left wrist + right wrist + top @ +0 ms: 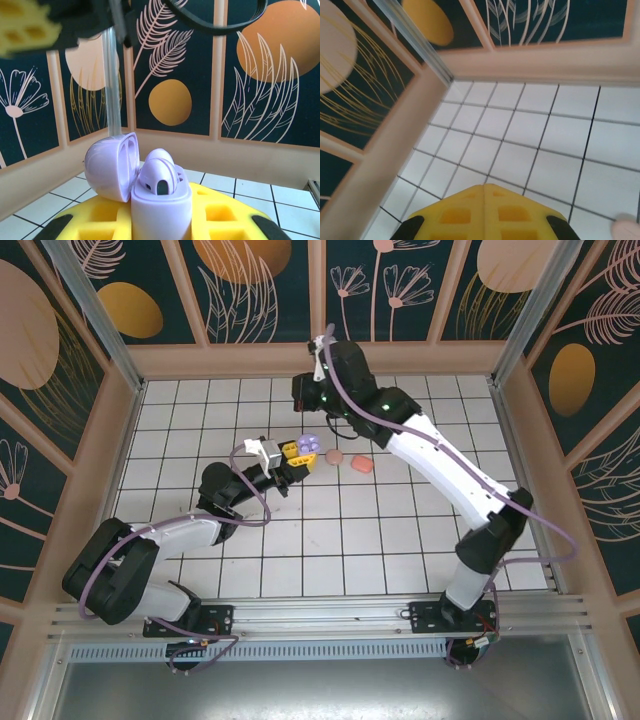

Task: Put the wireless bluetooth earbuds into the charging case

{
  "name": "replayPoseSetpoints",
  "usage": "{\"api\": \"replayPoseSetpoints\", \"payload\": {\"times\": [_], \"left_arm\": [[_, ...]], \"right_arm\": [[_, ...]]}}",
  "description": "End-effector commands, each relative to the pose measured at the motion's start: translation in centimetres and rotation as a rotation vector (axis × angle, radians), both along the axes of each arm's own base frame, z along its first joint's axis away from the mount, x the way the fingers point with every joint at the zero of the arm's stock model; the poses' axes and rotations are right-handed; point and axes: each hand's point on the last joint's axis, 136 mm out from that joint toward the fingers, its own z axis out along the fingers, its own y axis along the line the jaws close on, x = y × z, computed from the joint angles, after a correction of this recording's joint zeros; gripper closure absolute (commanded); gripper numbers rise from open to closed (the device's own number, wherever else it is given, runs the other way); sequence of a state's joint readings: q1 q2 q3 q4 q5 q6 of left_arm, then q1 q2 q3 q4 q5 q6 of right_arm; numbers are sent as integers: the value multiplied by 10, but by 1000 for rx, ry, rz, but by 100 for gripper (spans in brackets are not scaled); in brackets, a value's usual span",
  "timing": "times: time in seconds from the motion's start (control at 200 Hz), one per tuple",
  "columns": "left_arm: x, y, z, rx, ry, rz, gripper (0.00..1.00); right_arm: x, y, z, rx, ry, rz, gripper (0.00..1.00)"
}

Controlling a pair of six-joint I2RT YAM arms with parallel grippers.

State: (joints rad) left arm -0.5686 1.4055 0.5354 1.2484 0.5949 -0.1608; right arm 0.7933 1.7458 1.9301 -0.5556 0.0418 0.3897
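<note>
Two loose on tiles (pixel 400 530) | pink case (pixel 336 457) | coral case (pixel 362 466) | beside lilac case (pixel 307 444)

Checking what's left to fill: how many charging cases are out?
3: the lilac case, open, in the left gripper; the pink case and the coral case on the tiles beside it. More may be hidden.

text: none readable | labels/brands: none readable | numbers/signs: none readable on any surface

lilac case (pixel 161 205): smooth glossy plastic | earbud (pixel 159 176): glossy plastic | floor tiles (pixel 545 135): smooth white, faint sheen
</note>
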Motion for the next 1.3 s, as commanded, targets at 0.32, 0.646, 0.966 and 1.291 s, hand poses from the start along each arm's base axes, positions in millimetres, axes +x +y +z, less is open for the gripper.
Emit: {"api": "replayPoseSetpoints", "payload": {"times": [0.32, 0.646, 0.966, 1.291], "left_arm": [[3, -1, 16, -19, -53, 20, 100], [8, -1, 12, -40, -15, 25, 100], [63, 1, -51, -5, 351, 202, 100], [112, -25, -165, 128, 900, 276, 100]], "right_arm": [[-73, -10, -58, -135, 167, 105, 99], [-61, -78, -35, 32, 113, -131, 97], [-57, -151, -82, 89, 113, -358, 63], [-66, -198, -137, 61, 164, -447, 34]]}}
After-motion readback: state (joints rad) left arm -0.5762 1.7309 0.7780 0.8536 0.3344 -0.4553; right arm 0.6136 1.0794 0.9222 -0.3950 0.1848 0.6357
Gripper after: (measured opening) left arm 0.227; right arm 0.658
